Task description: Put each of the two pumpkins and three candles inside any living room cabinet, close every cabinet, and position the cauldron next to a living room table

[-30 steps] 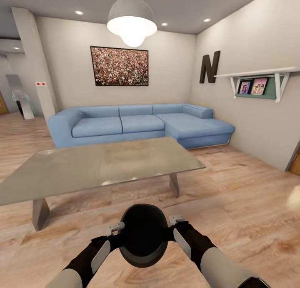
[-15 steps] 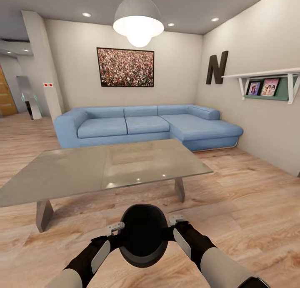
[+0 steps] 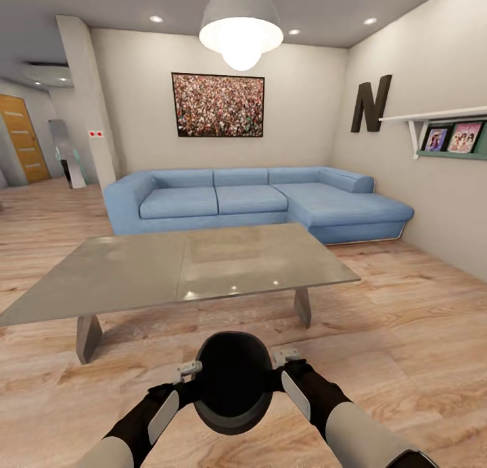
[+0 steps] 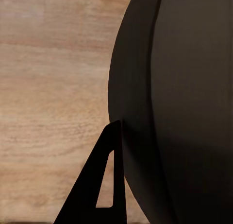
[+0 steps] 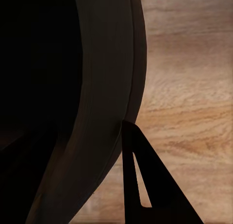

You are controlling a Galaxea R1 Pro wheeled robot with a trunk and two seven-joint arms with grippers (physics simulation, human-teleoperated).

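Round black pot-bellied cauldron (image 3: 233, 381) held between left hand (image 3: 187, 371) and right hand (image 3: 286, 356), above wooden floor (image 3: 406, 333), near grey glass desk (image 3: 189, 265).

My room is bright and evenly lit. The hanging lamp (image 3: 241, 25) glows almost white, and small ceiling spots (image 3: 157, 19) add to it. Their light glints as small dots on the glossy table (image 3: 182, 268), which throws a soft shadow on the floor (image 3: 399, 306). Straight lines lean outward near the edges. Close to my fingers (image 4: 104, 185), the pot (image 5: 43, 88) is nearly featureless black.
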